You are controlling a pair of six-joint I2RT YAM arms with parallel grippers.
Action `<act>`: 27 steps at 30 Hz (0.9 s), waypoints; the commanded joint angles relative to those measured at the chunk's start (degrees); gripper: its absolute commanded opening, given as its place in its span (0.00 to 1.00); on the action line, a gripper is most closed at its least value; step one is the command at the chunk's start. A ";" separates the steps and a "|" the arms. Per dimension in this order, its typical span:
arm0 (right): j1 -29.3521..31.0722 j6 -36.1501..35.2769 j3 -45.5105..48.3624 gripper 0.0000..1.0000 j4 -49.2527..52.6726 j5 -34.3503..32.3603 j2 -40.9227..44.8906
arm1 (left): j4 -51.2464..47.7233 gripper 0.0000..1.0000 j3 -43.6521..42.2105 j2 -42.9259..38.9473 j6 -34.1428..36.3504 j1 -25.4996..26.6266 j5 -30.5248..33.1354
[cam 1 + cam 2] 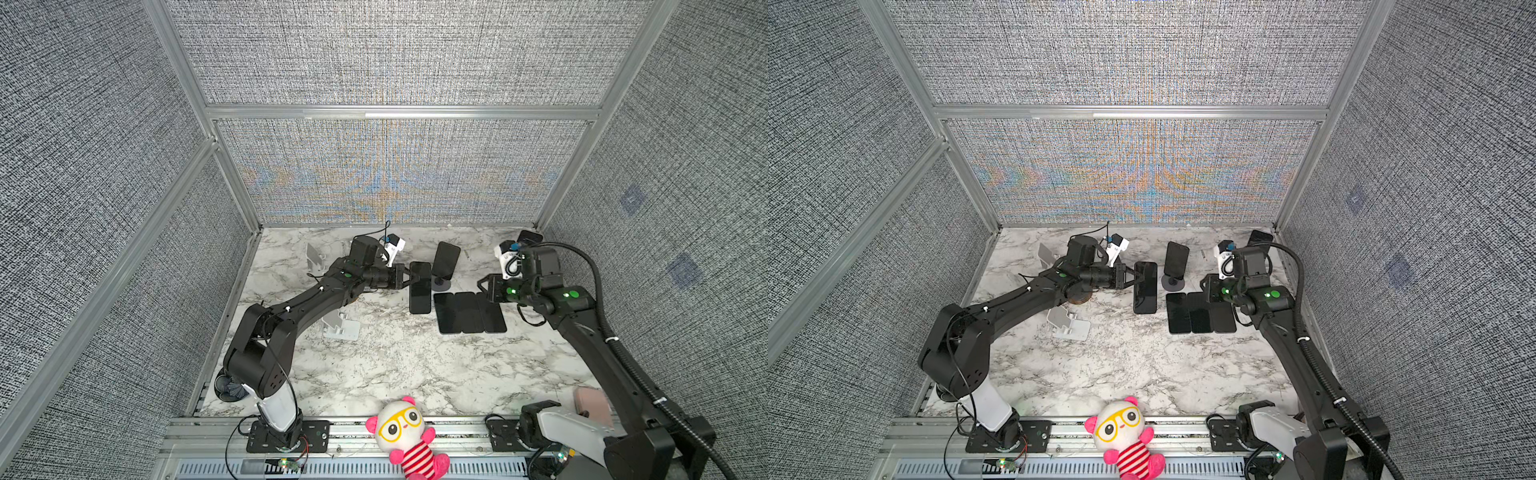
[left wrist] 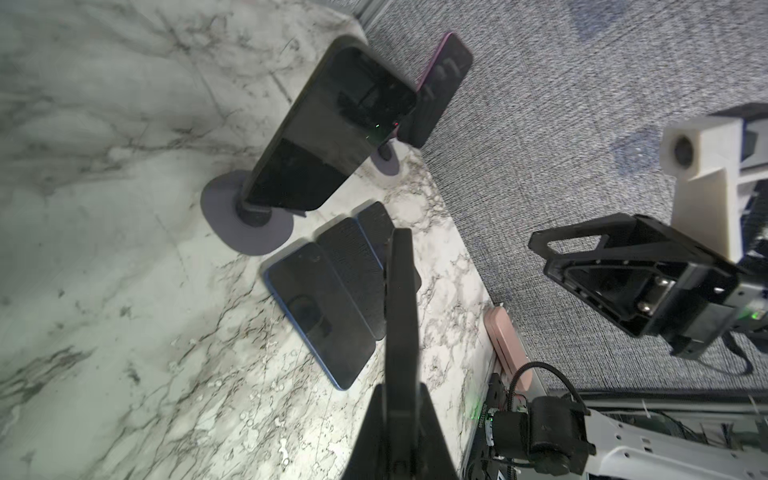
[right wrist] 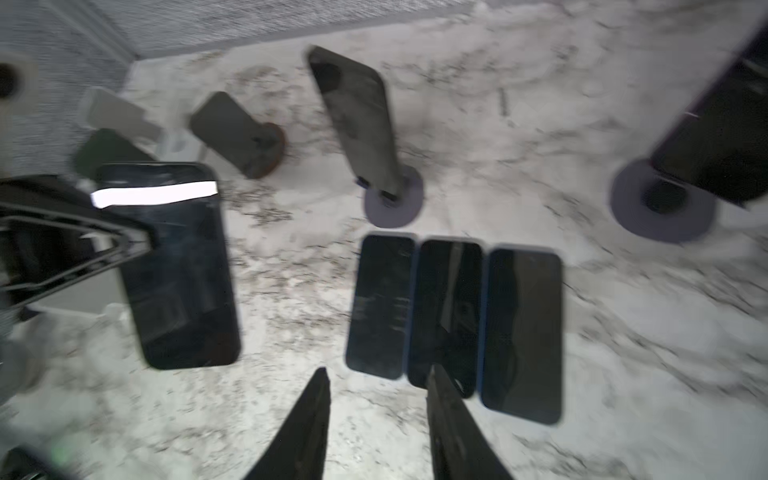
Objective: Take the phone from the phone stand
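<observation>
Now L gripper point(image 1: 417, 277): 1 phone point(image 1: 420, 302); 3 phones point(image 1: 469, 312) flat (row); 2 on stands point(image 1: 441, 285).

A marble table point(image 1: 395, 365) bears three dark phones point(image 1: 469, 312) lying flat side by side — plus a white stand point(image 1: 341, 326) apart.

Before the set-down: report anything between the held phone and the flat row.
Nothing visible. Bare table lies between the phone, shut in the left gripper, and the row; a stand base sits just behind that gap.

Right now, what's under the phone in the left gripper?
Bare marble table and a phone stand show around the phone clamped in the left gripper. The patch straight beneath it is covered in every view.
</observation>
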State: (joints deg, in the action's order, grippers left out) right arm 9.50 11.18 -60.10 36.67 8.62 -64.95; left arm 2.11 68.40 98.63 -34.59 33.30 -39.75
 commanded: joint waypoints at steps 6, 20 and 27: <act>-5.57 6.45 6.59 0.00 0.58 -10.58 -0.19 | 1.20 0.00 -0.18 4.65 -5.32 2.01 10.88; -16.54 14.80 17.68 0.00 -12.65 -8.52 -6.10 | -1.98 0.00 2.54 10.34 -4.56 4.59 14.43; -17.93 15.85 19.37 0.00 -19.70 -4.22 -12.16 | -1.75 0.00 3.18 12.40 -5.14 5.54 14.52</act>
State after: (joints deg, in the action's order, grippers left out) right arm -8.29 25.76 -40.93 21.52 2.09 -75.90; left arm -0.69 70.94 110.52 -39.38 38.61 -25.17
